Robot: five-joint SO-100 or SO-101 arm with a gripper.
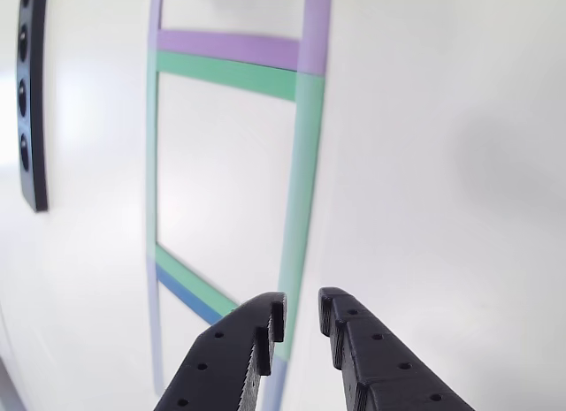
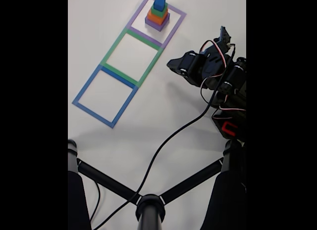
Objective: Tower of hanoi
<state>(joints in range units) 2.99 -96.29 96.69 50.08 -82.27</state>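
In the fixed view, start at the left of the frame: you have three taped squares running in a diagonal row, the blue square point(image 2: 105, 95) lowest and furthest left, the green square point(image 2: 132, 56) in the middle, and the purple square point(image 2: 157, 18) at the upper centre. All the blocks sit in that purple square as one stack point(image 2: 158, 14), a purple block at the bottom, then orange, then green, with the blue block point(image 2: 159, 3) on top. The other two squares hold nothing.

Move right and you reach the gripper point(image 2: 172, 65), hanging over bare table just beside the right edge of the green square. Its fingers are slightly parted and hold nothing; the other view shows the gap between the two black tips point(image 1: 302, 312) with only bare table in it.

So the stack lies up and a little left of the gripper in the fixed view, well apart, along the line of the tape row. My judgement: your first reach has to travel up that line and come down over the blue block, since it is the smallest and topmost.
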